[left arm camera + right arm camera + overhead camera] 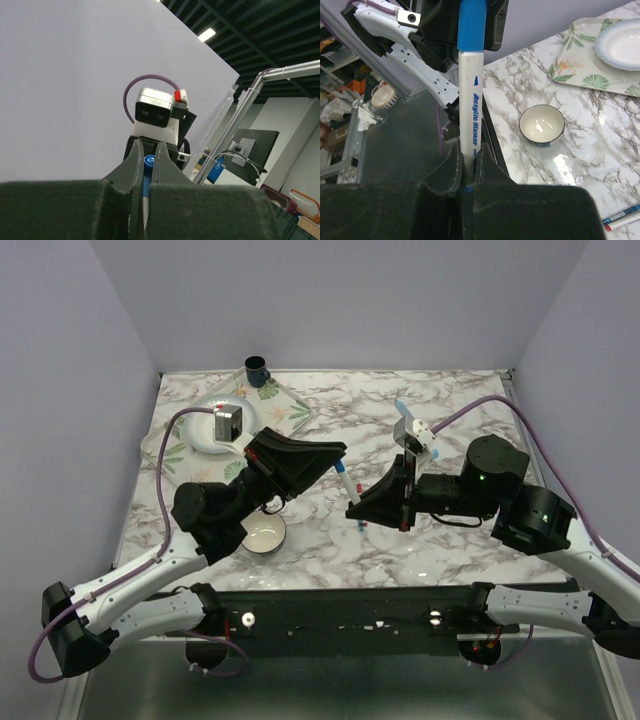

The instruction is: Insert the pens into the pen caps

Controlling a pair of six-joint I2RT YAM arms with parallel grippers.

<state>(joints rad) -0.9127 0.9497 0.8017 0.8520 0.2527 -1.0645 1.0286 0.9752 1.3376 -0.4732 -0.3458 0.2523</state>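
Desk [450, 400], marbled: carries tray [295, 412] and bowl [265, 533], both well apart from the work.
Right gripper [468, 155]: clamped narrow on white-barrelled pen [470, 100], held above the desk to steady the barrel.
Left gripper [148, 150]: closed on dark blue cap [471, 25] at the pen's tip, apparently opposed end-on for pressing home.
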